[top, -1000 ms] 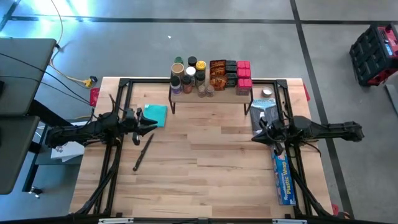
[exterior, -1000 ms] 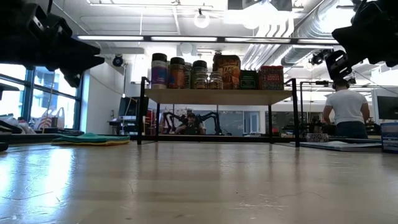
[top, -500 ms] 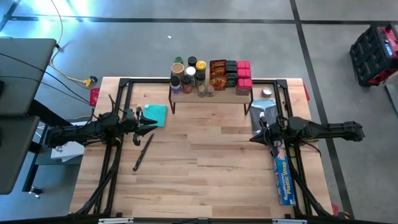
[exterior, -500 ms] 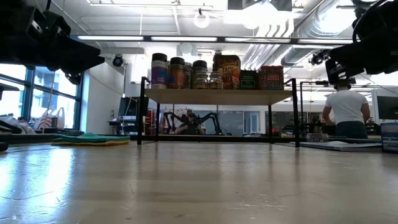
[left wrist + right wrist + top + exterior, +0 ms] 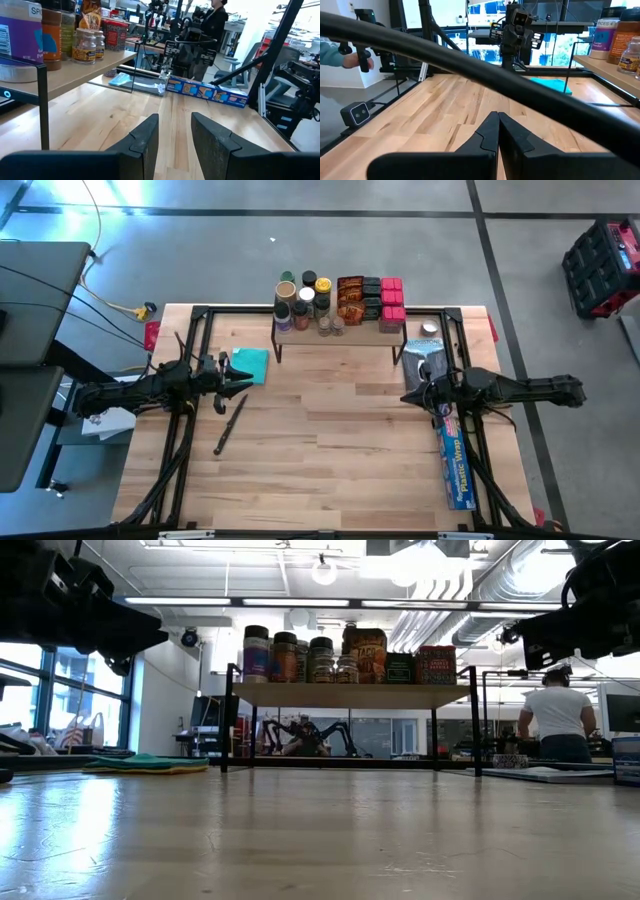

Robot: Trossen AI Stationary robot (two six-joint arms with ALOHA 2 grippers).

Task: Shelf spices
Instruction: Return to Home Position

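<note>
Several round jars [image 5: 305,300], flat orange-brown packets [image 5: 350,298] and red boxes [image 5: 392,298] are lined up on the light wooden shelf [image 5: 340,337]. Above the bench [image 5: 330,440], the left gripper [image 5: 175,120] is held open and the right gripper [image 5: 498,117] closed.

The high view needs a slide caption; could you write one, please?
Spices crowd the shelf; left gripper open, right gripper shut, both above the table.
</note>
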